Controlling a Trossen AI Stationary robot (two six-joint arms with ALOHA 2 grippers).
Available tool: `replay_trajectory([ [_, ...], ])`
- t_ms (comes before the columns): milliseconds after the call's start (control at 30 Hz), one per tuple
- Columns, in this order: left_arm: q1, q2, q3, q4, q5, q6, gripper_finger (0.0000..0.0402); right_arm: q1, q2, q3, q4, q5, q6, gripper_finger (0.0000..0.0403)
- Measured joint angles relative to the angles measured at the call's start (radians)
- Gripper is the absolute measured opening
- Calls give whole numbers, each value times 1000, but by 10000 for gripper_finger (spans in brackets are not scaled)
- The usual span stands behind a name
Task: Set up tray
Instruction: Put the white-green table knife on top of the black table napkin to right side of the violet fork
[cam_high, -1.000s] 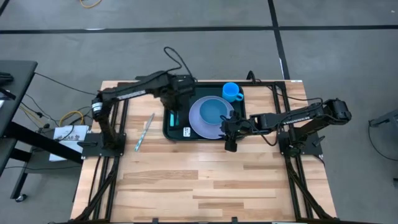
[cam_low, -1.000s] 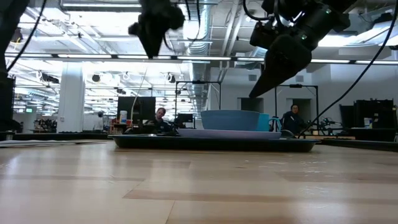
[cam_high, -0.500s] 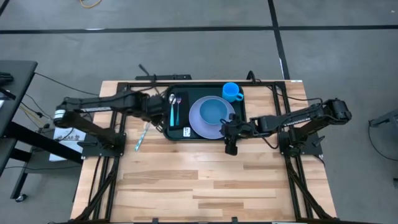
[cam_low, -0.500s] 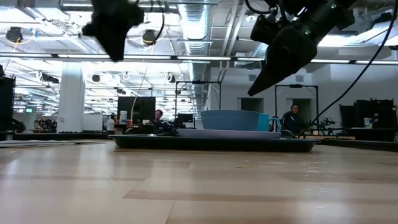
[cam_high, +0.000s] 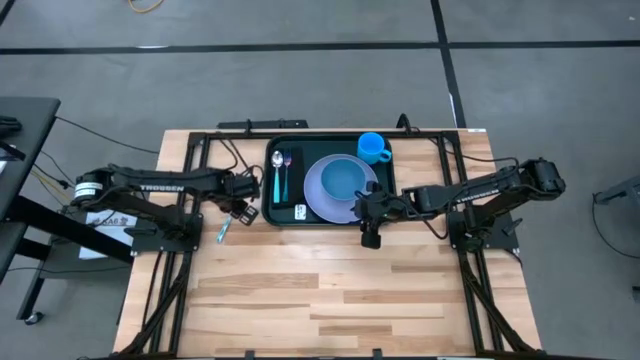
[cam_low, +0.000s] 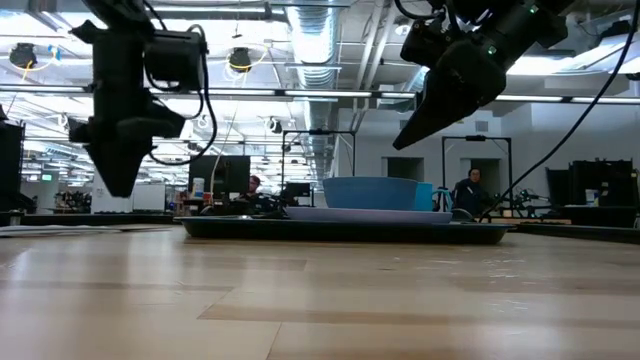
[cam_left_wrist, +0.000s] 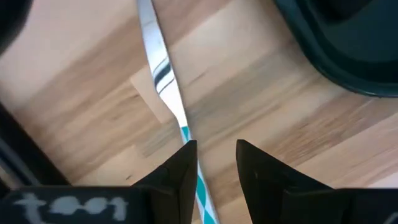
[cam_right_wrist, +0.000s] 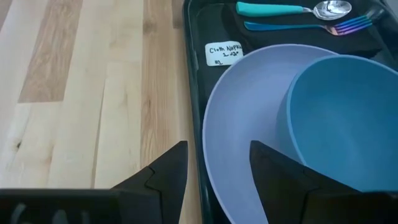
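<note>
The dark tray (cam_high: 318, 224) stands at the table's far middle. It holds a lavender plate (cam_high: 318, 195) with a blue bowl (cam_high: 347, 180), a blue cup (cam_high: 372, 147), and a black napkin (cam_high: 292, 195) bearing a spoon (cam_high: 277, 175) and a fork (cam_high: 287, 170). A knife (cam_left_wrist: 163, 74) with a teal handle lies flat on the wood left of the tray. My left gripper (cam_left_wrist: 214, 165) hangs open just above that handle, pointing down and clear of the table. My right gripper (cam_right_wrist: 214, 162) is open above the tray's near rim (cam_right_wrist: 189, 93), by the plate.
Bare wood (cam_high: 330, 290) fills the table's near half. Black frame rails (cam_high: 170, 270) run along the table's left and right sides. A white label (cam_right_wrist: 224, 53) lies on the tray near the napkin.
My left gripper has gone from above the napkin toward the table's left edge and down, and now hangs low over the knife. The spoon and fork on the napkin have come into full view. My right gripper has kept still.
</note>
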Motion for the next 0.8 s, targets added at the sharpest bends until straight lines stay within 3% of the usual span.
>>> replay_trajectory([
  [800, -4, 0, -33, 8, -2, -19, 106, 0, 0, 0, 0, 0, -2, 164],
])
